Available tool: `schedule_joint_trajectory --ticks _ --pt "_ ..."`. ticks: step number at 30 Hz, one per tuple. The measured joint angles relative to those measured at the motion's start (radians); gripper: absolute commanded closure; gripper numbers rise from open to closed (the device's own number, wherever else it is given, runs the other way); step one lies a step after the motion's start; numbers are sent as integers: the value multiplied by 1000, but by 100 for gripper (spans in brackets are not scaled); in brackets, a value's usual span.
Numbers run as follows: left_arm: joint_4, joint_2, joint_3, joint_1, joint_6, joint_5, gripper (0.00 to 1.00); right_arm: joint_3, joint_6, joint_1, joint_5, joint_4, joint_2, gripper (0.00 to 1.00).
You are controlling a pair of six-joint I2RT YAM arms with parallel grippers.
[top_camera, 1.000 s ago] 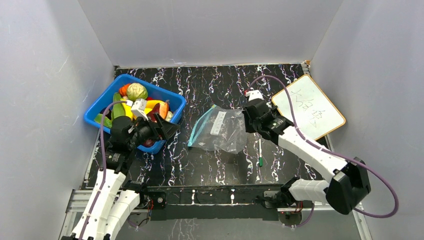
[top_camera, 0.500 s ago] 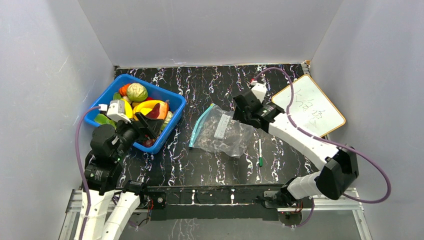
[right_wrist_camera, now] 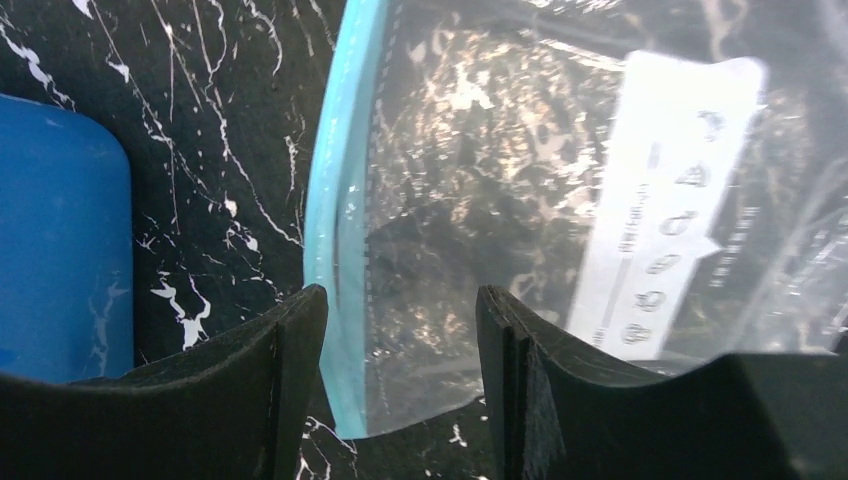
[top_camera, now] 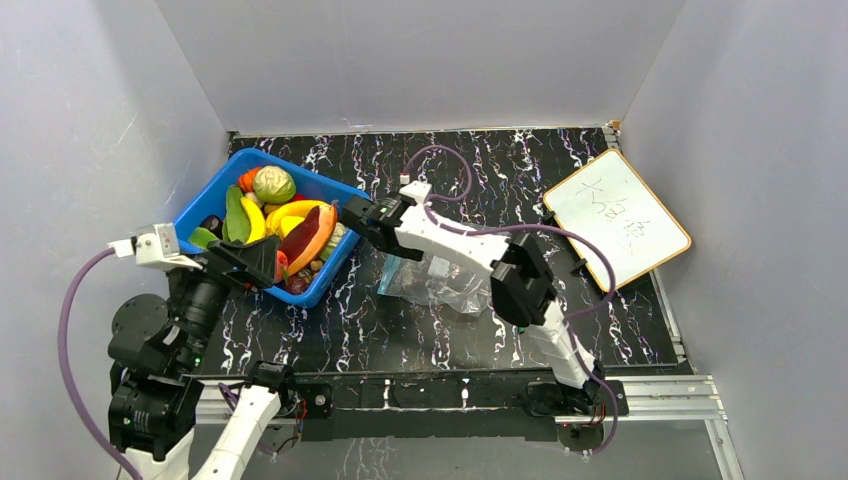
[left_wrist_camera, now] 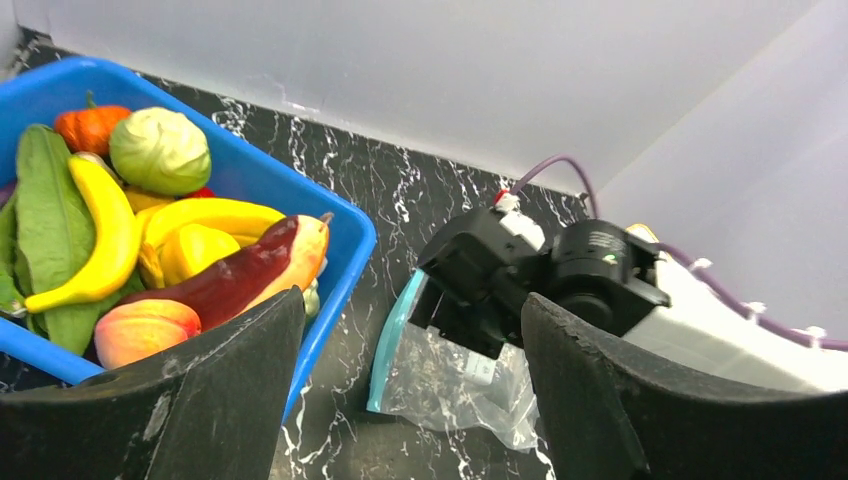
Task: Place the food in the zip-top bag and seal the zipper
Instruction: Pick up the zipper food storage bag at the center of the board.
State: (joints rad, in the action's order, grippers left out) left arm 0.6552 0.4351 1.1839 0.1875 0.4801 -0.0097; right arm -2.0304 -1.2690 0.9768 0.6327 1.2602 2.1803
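The food (top_camera: 270, 215) is piled in a blue bin (top_camera: 290, 165): bananas, a pale cabbage, green leaves, orange, peach and dark red pieces (left_wrist_camera: 190, 250). The clear zip-top bag (top_camera: 440, 280) lies flat on the table right of the bin, with its teal zipper (right_wrist_camera: 340, 230) along its left edge. My right gripper (right_wrist_camera: 400, 295) hangs open just above that edge, one finger on each side of the strip. My left gripper (top_camera: 248, 262) is open and holds nothing, raised off the bin's near side. Between its fingers the left wrist view shows the bag (left_wrist_camera: 455, 375) and the right gripper (left_wrist_camera: 470, 290).
A small whiteboard (top_camera: 615, 220) lies at the table's right edge. The bin's corner (right_wrist_camera: 60, 240) is close to the left of the right gripper. My right forearm stretches across the bag. Grey walls close in three sides.
My right gripper let go of the bag's right side, opened, and swung left across the bag to its zipper edge. My left arm drew back from the bin toward the near left.
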Motion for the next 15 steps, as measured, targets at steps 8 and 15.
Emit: schedule_joint_trajectory --ticks 8,15 --pt "32 -35 32 19 -45 -69 20 -105 27 42 0 25 129 44" --pt "43 -38 34 26 -69 -102 20 -105 64 58 1 -6 131 44"
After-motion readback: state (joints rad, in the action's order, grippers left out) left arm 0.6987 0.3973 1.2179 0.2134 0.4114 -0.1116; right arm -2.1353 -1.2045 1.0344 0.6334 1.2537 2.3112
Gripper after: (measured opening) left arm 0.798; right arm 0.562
